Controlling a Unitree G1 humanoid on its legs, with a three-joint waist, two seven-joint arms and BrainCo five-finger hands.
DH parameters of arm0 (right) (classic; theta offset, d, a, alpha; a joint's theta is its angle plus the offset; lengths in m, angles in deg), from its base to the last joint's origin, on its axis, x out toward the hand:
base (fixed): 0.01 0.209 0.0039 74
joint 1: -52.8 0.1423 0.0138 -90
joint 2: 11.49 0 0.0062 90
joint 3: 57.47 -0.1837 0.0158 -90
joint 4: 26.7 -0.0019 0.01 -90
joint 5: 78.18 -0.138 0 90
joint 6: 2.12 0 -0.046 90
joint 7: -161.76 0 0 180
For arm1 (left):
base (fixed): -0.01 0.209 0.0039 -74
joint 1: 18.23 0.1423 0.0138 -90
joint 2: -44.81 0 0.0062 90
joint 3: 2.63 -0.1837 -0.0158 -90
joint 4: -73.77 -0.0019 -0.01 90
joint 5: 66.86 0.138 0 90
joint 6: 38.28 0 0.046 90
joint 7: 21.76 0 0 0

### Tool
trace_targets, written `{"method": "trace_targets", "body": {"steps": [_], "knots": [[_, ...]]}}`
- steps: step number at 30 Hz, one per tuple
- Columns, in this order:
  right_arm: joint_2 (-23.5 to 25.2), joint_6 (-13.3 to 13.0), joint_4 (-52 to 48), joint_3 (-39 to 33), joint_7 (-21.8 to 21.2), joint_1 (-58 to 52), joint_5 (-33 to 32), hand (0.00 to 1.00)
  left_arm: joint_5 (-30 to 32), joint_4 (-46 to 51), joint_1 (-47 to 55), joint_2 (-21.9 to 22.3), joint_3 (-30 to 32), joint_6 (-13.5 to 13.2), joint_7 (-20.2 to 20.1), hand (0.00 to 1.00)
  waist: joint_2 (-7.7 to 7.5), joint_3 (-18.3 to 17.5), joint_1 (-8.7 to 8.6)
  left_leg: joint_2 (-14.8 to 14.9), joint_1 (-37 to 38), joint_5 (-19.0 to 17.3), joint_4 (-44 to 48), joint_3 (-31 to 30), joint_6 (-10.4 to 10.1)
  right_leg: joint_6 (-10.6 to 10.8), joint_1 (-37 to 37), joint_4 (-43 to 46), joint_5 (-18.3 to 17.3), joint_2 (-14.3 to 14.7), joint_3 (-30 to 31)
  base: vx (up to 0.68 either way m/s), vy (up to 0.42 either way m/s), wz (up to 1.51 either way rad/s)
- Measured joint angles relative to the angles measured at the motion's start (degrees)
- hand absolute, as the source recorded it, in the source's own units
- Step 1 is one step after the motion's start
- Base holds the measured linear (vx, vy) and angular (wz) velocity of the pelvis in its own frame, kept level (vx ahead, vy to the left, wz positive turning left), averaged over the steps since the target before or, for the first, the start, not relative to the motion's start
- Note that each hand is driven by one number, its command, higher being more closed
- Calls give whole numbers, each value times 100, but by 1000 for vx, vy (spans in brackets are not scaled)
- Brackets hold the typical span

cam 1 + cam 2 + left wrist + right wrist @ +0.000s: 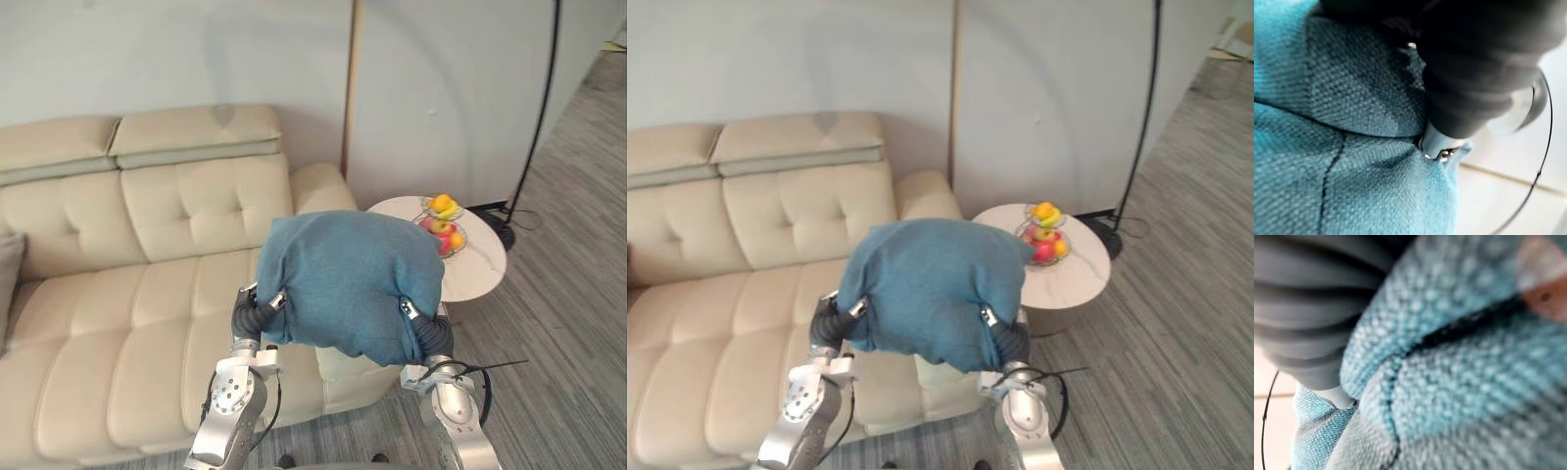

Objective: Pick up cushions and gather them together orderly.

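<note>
Item held: one teal-blue woven fabric cushion (348, 279), plump and roughly square. It is off the seat, carried in the air between both hands in front of the robot. It hangs over the right end of the cream tufted leather sofa (127, 304), above the near edge of the seat and arm.

Left hand (251, 315): set against the cushion's lower left corner. Its dark ribbed cover is visible and its silver fingertips press into the fabric. It is clamped on the cushion. In the left wrist view, a silver part of the hand presses into a fold of the cloth.

Right hand (434, 336): set against the cushion's lower right corner, likewise sunk into the cloth. It grips the cushion. In the right wrist view, the weave bulges around the dark cover.

Second item: the edge of a grey cushion (8, 279) shows at the far left of the sofa seat, against the backrest and well apart from the blue one.

Surroundings: a round white side table (482, 262) stands just right of the sofa arm. It carries a wire basket of fruit (443, 225) with red and yellow pieces. A thin black lamp pole (541, 117) rises to the right of the table, against the pale wall. The grey streaked floor (573, 323) lies to the right and near.
</note>
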Motion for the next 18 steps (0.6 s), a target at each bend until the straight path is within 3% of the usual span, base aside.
{"method": "trace_targets", "body": {"steps": [2, 3, 4, 5, 6, 7, 10, 13, 14, 15, 16, 17, 18], "knots": [[-119, 2, 36, -59, 154, 260, 106, 100, -90, -45, -130, 26, -38, -5, 6, 100, 48, 26, -8, 244, -263, -141, 188, 515, 86, -23, -88, 109, -19, -119, -427, -40, 44, 94], [-221, 8, 146, -121, 255, 458, 189, 100, -106, -114, -230, 67, -93, -21, 9, 100, 14, 48, -2, 481, -330, -283, 515, 1189, 323, -57, -91, 161, -40, -295, -635, -10, 128, 86], [-234, 10, 230, -178, 299, 566, 206, 100, -118, -157, -243, 86, -138, -28, 11, 100, 7, 53, 0, 662, -305, -340, 726, 1608, 406, -45, -72, 191, -45, -414, -708, -3, 151, 75], [-240, 10, 321, -251, 319, 642, 209, 100, -146, -180, -243, 130, -191, -29, 11, 100, 46, 32, -26, 861, -210, -353, 868, 1902, 365, 19, -11, 190, -28, -492, -790, 7, 171, 47], [-275, 9, 350, -291, 338, 648, 211, 100, -152, -192, -242, 186, -226, -33, 11, 100, 143, -15, -25, 1000, -92, -337, 852, 2016, 290, 72, 29, 178, -4, -507, -852, 24, 242, 56], [-365, 6, 434, -315, 348, 650, 223, 100, -168, -289, -282, 268, -267, -78, 9, 100, 299, -87, -62, 1066, 49, -67, 523, 1972, -358, 225, 99, 159, 40, -546, -957, 32, 343, 63], [-131, 11, 646, -510, 339, 648, 371, 100, -188, -474, -480, 97, -353, -82, -1, 100, 81, -119, -140, 351, 191, 190, -132, 1863, -100, 344, 62, 249, 111, -1113, -1128, 28, 315, 56], [-11, 49, 997, -526, 325, 657, 414, 100, -190, -734, -502, 97, -353, -74, -4, 100, 24, -60, -81, 136, 167, -65, 123, 1848, 139, 324, -177, 1162, 102, -1635, -1159, 36, 243, 18], [0, 112, 1104, -523, 309, 655, 414, 100, -195, -834, -502, 96, -351, -60, -8, 100, -1, 14, -76, 109, 182, -199, 241, 1849, 217, 252, -386, 1763, 146, -1873, -1077, 46, 289, -1], [3, 140, 1179, -523, 306, 657, 413, 100, -195, -883, -502, 93, -352, -50, -18, 100, 25, 69, -69, 89, 227, -270, 310, 1866, 274, -47, -562, 2216, 250, -2011, -975, 38, 270, -11], [18, 169, 1257, -519, 295, 656, 413, 100, -195, -898, -477, 61, -349, -18, -42, 100, 87, 174, -78, 67, 354, -342, 319, 1888, 364, -513, -842, 2736, 523, -2088, -619, 36, 288, -18], [81, 194, 1296, -518, 244, 656, 415, 100, -195, -898, -430, -16, -303, -18, -91, 100, 34, 279, -96, 99, 448, -394, 305, 1847, 443, -445, -1130, 3238, 278, -1966, -111, 36, 209, -13], [138, 198, 1302, -509, 199, 648, 416, 100, -196, -902, -386, -52, -253, -15, -124, 100, 10, 352, -116, 118, 493, -416, 278, 1816, 479, -212, -1256, 3512, -175, -1697, 213, 29, 156, 3]]}}
